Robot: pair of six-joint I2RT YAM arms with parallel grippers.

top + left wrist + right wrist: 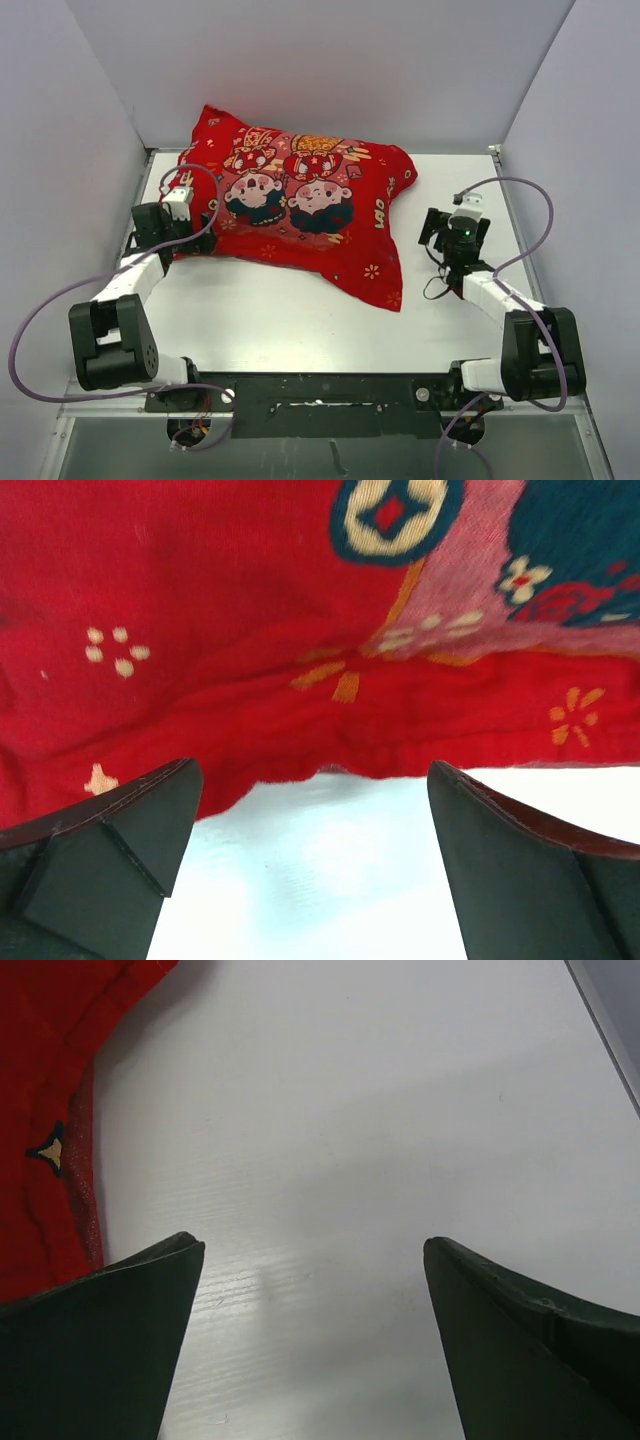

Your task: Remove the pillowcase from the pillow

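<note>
Facing pillowcase (300, 205) edge, left end effector (312, 770) spread; right end effector (313, 1243) also spread

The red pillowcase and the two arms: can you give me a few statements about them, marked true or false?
1. The pillowcase is plain blue. False: it is red, printed with two cartoon children.
2. The left arm's jaws are clamped on fabric. False: they stand open, just short of the pillowcase's edge.
3. The right arm's jaws stand open above bare table. True.
4. No white pillow shows outside the pillowcase. True.
</note>
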